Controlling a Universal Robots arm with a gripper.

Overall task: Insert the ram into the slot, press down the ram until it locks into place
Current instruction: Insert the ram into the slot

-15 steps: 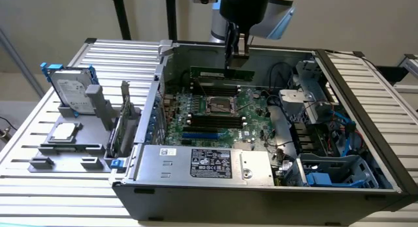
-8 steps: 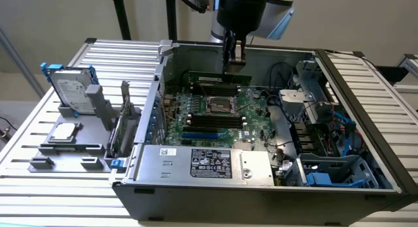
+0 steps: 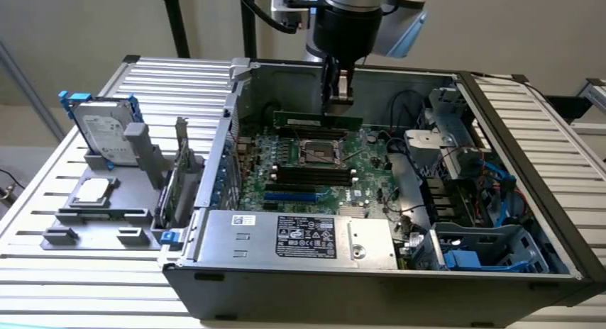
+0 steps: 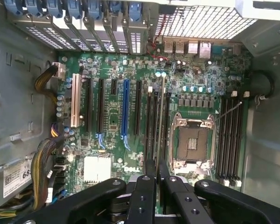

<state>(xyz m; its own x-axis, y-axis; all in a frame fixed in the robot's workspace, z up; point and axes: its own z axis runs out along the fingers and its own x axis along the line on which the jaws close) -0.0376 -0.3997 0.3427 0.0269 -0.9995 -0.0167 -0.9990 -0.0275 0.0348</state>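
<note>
While claw (image 3: 338, 110) grips it | ram (image 3: 301, 120): long, green, level

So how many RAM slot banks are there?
2. One bank lies on the exterior camera's side of the CPU socket; the other beyond it, partly hidden below the ram.

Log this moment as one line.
gripper: shut on ram | ram: on edge, over black slots beside CPU socket | seated: cannot tell
</note>
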